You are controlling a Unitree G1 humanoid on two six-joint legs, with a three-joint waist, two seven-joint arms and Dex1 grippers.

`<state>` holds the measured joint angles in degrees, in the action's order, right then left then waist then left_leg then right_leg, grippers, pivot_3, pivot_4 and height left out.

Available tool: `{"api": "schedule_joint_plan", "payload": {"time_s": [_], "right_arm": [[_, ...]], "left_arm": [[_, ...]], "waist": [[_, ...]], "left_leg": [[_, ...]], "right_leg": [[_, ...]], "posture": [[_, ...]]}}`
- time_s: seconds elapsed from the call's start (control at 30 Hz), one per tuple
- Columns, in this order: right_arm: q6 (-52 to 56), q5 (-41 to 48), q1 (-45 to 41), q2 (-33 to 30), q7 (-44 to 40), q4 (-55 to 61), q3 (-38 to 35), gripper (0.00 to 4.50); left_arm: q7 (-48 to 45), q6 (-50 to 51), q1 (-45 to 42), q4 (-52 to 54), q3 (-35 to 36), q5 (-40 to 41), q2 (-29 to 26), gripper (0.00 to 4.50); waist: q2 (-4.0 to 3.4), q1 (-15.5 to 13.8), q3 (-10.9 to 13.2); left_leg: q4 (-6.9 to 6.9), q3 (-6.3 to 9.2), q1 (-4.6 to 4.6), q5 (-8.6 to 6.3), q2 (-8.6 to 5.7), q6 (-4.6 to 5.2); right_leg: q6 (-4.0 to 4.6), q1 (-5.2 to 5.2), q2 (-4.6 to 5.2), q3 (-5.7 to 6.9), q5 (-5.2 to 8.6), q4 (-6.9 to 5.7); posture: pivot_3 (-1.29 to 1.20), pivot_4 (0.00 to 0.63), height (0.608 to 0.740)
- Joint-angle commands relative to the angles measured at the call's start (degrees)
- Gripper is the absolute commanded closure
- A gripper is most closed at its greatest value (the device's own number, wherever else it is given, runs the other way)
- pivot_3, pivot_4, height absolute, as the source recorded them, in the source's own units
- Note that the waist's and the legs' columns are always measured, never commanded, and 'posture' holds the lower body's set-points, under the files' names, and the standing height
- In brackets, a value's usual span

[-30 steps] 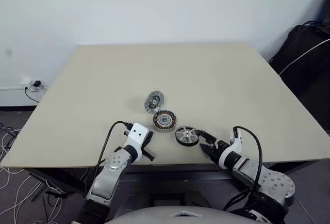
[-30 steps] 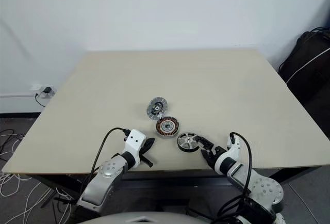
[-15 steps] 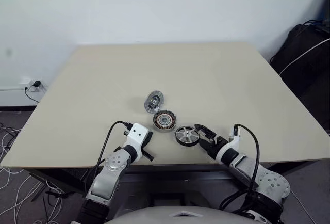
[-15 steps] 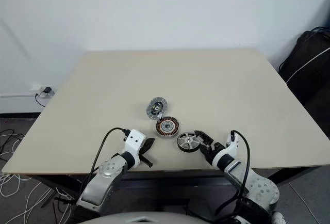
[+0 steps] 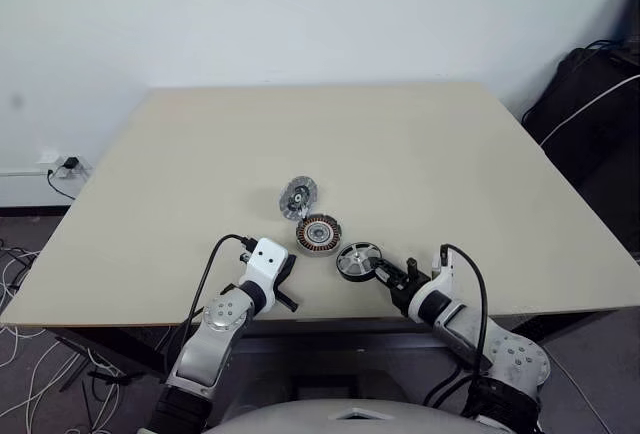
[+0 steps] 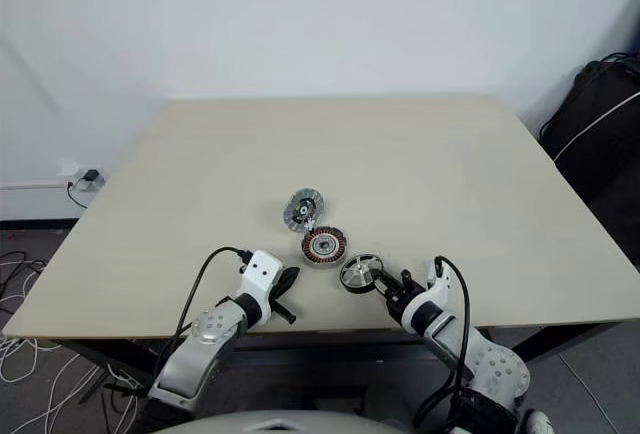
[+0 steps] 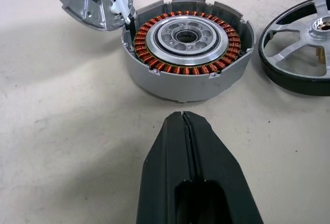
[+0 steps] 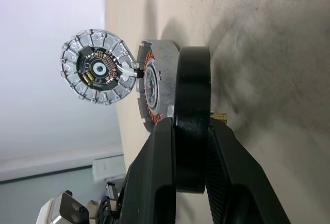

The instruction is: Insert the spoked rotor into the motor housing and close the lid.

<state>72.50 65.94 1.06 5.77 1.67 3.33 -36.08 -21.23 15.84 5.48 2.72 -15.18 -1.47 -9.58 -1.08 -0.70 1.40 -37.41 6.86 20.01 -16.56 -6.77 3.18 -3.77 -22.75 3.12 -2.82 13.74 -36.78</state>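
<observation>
The motor housing (image 5: 318,233), a copper-coiled ring in a grey shell, lies on the beige table (image 5: 400,144) near its front edge. The silver lid (image 5: 298,197) leans tilted against the housing's far side, its dark inner face showing (image 8: 98,73). Just right of the housing is the spoked rotor (image 5: 358,261). My right gripper (image 8: 191,127) is shut on its black rim (image 8: 193,79), one finger on each face. My left gripper (image 7: 181,116) is shut and empty, pointing at the housing (image 7: 188,43) from a short way off. The rotor (image 7: 304,53) sits beside the housing.
Both grippers work close to the table's front edge (image 5: 330,316). A black bag (image 5: 600,94) stands beyond the table's right side. Cables lie to the left on the floor, and a socket sits on the wall above.
My right gripper's fingers went from wide open beside the rotor to shut on its rim, and the rotor now sits slightly tipped. The left arm has not moved.
</observation>
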Motion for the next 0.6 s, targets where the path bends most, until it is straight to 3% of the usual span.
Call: {"api": "schedule_joint_plan", "payload": {"time_s": [0.03,0.6], "right_arm": [[-0.2,-0.1,1.2,-0.3,1.7,0.8,2.8,4.1],[-6.5,12.2,-2.7,-1.7,5.1,10.2,9.5,4.1]], "left_arm": [[0.2,-0.5,-0.9,0.6,0.2,0.1,0.0,4.5],[0.0,-1.0,-1.1,-0.1,0.7,0.3,-0.1,4.5]], "waist": [[0.0,0.0,0.0],[-0.02,0.0,0.2]], "left_leg": [[0.0,0.0,0.0,0.0,0.0,0.0],[0.04,0.01,0.08,0.0,0.01,0.01]], "right_leg": [[0.0,0.0,-0.01,0.0,0.0,0.0],[-0.01,-0.11,0.0,0.0,0.03,0.01]], "posture": [[0.0,0.0,0.74],[0.0,0.0,0.74]]}}
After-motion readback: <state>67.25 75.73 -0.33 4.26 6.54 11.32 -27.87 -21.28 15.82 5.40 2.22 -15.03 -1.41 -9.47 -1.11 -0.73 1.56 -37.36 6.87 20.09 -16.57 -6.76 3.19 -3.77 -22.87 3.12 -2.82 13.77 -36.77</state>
